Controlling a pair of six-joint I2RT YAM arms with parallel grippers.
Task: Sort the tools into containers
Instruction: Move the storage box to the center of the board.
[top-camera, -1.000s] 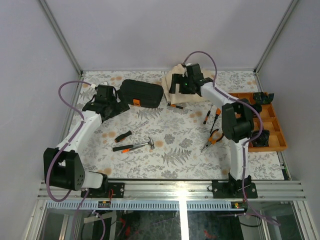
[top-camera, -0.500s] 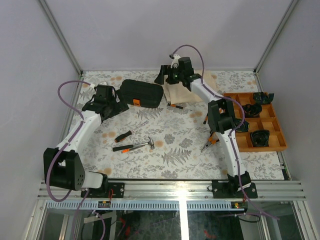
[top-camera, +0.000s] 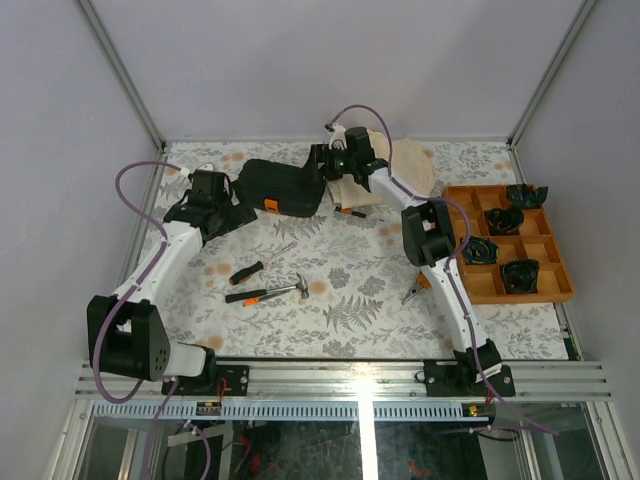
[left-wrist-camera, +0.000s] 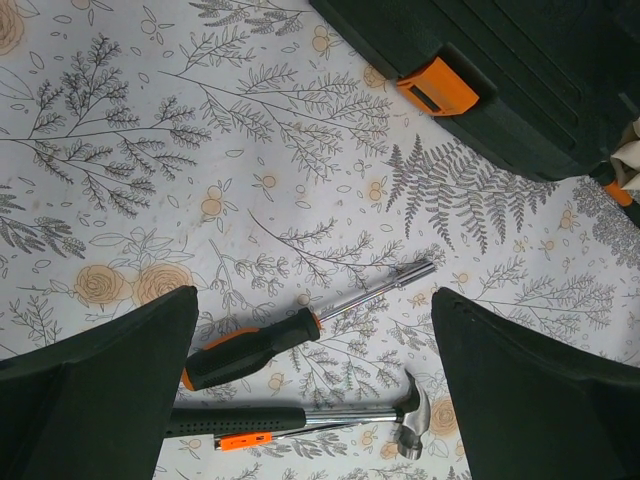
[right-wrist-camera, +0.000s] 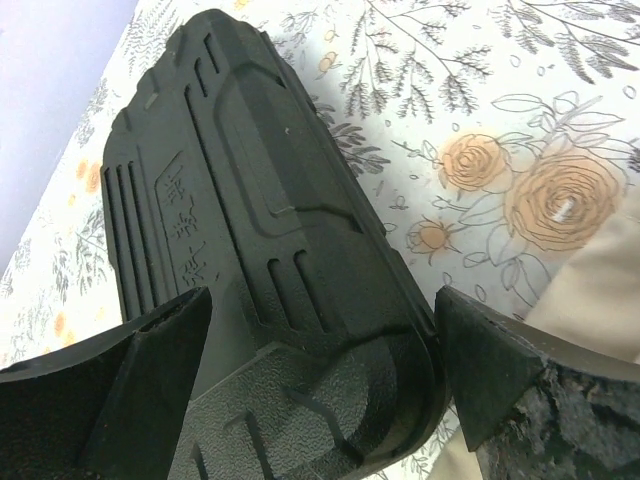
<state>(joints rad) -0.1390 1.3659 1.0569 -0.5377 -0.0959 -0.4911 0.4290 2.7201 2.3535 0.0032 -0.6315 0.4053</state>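
The closed black tool case (top-camera: 283, 187) with its orange latch (top-camera: 271, 205) lies at the back centre. My right gripper (top-camera: 322, 162) hangs open at the case's right end, and the case (right-wrist-camera: 250, 220) fills the space between its fingers (right-wrist-camera: 110, 400) without a grip. My left gripper (top-camera: 213, 213) is open just left of the case, holding nothing. Between its jaws in the left wrist view lie a screwdriver (left-wrist-camera: 270, 345) and a small hammer (left-wrist-camera: 300, 420) on the table. In the top view the screwdriver (top-camera: 262, 263) and hammer (top-camera: 270, 292) lie mid-table. Orange pliers (top-camera: 414, 291) peek out beside the right arm.
A beige folded cloth (top-camera: 395, 160) lies behind the right arm, with a small tool (top-camera: 350, 211) at its front edge. An orange divided tray (top-camera: 545, 275) holding black items sits at the right. Frame posts stand at the back corners.
The right arm swung left from above the cloth to the case's right end, staying open. It now covers the tools near its elbow. The left arm has not moved.
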